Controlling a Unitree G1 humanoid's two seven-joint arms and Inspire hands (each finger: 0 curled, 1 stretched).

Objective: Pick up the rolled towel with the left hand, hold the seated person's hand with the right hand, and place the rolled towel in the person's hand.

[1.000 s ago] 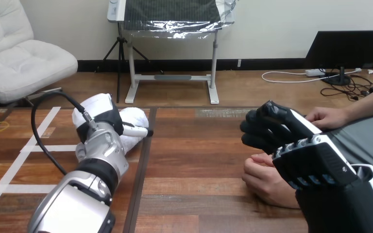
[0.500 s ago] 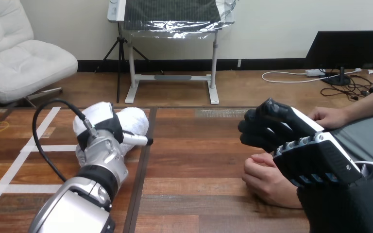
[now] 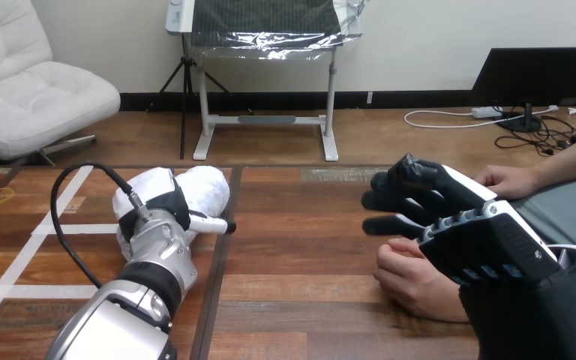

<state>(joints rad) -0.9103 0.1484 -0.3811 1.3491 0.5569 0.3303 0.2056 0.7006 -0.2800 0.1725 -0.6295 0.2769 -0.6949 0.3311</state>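
Fingers [image 3: 401, 196] of right hand [image 3: 487, 251] spread loose over person's nearer hand [image 3: 412, 279], 4 o'clock, not clasping. Left hand [image 3: 154, 201] against rolled towel [image 3: 208, 187], 10 o'clock; grip can't tell. Towel prob. soft, light: take round mid-roll.

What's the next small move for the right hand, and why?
Probably keep the right hand still, open and raised above the person's near hand: its fingers stand open above that hand, not holding it. The left hand lies on the rolled towel.
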